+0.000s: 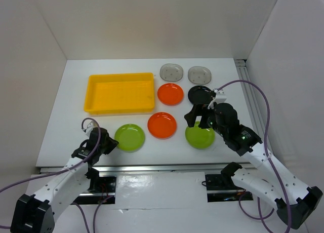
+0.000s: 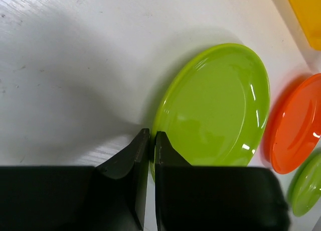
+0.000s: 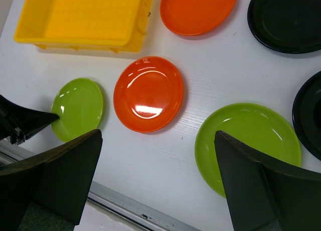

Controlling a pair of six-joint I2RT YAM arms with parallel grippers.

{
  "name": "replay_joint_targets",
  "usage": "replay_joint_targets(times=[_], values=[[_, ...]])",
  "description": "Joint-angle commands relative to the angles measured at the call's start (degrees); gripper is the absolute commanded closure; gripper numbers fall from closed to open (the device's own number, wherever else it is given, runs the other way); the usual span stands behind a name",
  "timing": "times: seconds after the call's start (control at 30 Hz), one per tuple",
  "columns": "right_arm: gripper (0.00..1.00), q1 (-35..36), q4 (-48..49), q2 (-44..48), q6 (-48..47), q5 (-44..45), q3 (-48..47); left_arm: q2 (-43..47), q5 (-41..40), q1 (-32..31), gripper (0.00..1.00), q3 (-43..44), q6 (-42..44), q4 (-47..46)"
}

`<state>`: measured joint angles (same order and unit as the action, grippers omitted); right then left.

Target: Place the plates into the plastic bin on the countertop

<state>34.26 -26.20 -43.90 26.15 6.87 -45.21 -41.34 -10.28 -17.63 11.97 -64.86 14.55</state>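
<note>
Zero plates in the plastic bin (image 1: 120, 93) so far; all of them sit out on the countertop (image 1: 66, 126). Bin lies ahead of the left fingers (image 2: 131, 158) and off to their right, past the plate they're on. Only its corner shows from that wrist. From the right fingers (image 3: 70, 170) it's ahead and to the left, well apart.

On the left gripper (image 2: 152, 140) the jaws are pinched almost together at the near rim of a lime-green plate (image 2: 215, 110), with the rim edge in the thin slot between them. Reads as a grasp on that rim. Plate body stretches straight ahead of the fingertips and, as far as I can tell, lies flat on the top, not lifted.

On the right gripper (image 3: 158, 135) the jaws are spread wide with nothing between them, hovering. The second lime-green plate (image 3: 248, 140) is just ahead of its right finger. An orange plate (image 3: 148, 93) sits ahead between the two fingers, with black plates (image 3: 288, 20) further out right. Two grey plates (image 1: 171, 72) are furthest off.

Step in hand, my read: pick of the first plate, left arm, grip stage. Next move needs a lift without the thin glossy rim slipping out of the pinch. Then carry forward-right, clear the bin's raised rim, release inside. Right arm could go for the green plate in front of it, edge grip likewise.
</note>
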Motion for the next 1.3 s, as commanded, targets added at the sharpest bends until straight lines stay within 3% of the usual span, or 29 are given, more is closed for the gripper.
replay_joint_targets(times=[0.0, 0.2, 0.3, 0.47, 0.57, 0.77, 0.87, 1.0, 1.17, 1.2, 1.27], values=[[0.00, 0.4, 1.4, 0.8, 0.6, 1.1, -1.0, 1.1, -3.3, 0.0, 1.00, 2.3, -0.6, 7.8], [0.00, 0.4, 1.4, 0.8, 0.6, 2.2, -1.0, 11.6, 3.2, 0.0, 1.00, 9.9, 4.6, 8.5], [0.00, 0.4, 1.4, 0.8, 1.1, 2.7, -1.0, 12.2, 3.3, 0.0, 1.00, 17.0, 4.6, 8.5], [0.00, 0.4, 3.3, 0.8, 2.1, 3.2, -1.0, -1.6, -4.3, 0.0, 1.00, 30.6, 6.6, 8.5], [0.00, 0.4, 4.7, -0.4, 2.1, 3.2, -1.0, -10.1, -7.9, 2.8, 1.00, 35.2, 8.8, 3.0], [0.00, 0.4, 5.2, -1.5, 2.1, 3.2, -2.2, -34.7, 0.8, 12.4, 1.00, 47.7, 12.0, -3.8], [0.00, 0.4, 5.8, -0.9, 2.1, 3.2, -2.2, -44.0, 4.9, 13.8, 1.00, 51.7, 13.1, -8.1], [0.00, 0.4, 6.4, 0.3, 3.2, 2.6, -1.1, -53.7, 8.7, 15.7, 1.00, 56.4, 14.2, -13.0], [0.00, 0.4, 7.5, 2.9, 3.2, 2.1, 0.8, -62.0, 8.8, 16.3, 1.00, 62.2, 14.9, -8.8], [0.00, 0.4, 8.1, 2.9, 3.2, 1.6, 0.8, -62.6, 8.8, 16.9, 0.97, 62.2, 14.9, -8.8], [0.00, 0.4, 8.1, 2.9, 3.2, 0.9, 0.8, -62.0, 8.8, 16.9, 0.68, 60.9, 14.9, -9.5]])
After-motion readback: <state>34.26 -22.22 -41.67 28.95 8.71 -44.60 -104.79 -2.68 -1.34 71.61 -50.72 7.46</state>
